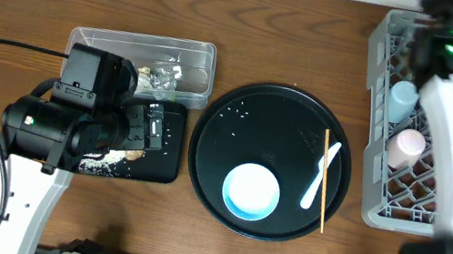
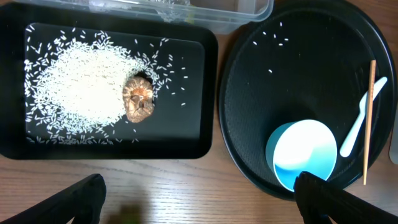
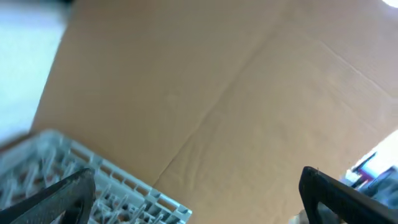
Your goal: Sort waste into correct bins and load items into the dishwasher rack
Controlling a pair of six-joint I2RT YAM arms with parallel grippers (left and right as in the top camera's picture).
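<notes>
My left gripper [image 2: 199, 196] hangs with fingers spread wide and nothing between them. Ahead of its left finger lies the shallow black tray [image 2: 196, 127], holding the rice [image 2: 81, 87] in a heap with the brown lump [image 2: 138, 99] at the heap's right edge. Beyond that, the clear tub [image 1: 205, 52] holds the wrappers [image 1: 161, 79], so the waste looks mostly sorted. The light blue bowl [image 2: 303, 152] is well to the right of the right finger, at the near rim of the round tray [image 2: 255, 118]. A straight drop would land that finger well left of the bowl, which has the spoon [image 2: 360, 118] and chopstick [image 2: 369, 124] lying alongside to its right. The chopstick lies flat and thin, so I expect a pinch there to slip. My right gripper [image 3: 199, 199] is spread and empty above a corner of the dishwasher rack [image 3: 124, 196]; its camera shows mostly cardboard, so swinging back blind could clip the cups [image 1: 402, 99] standing in the rack
</notes>
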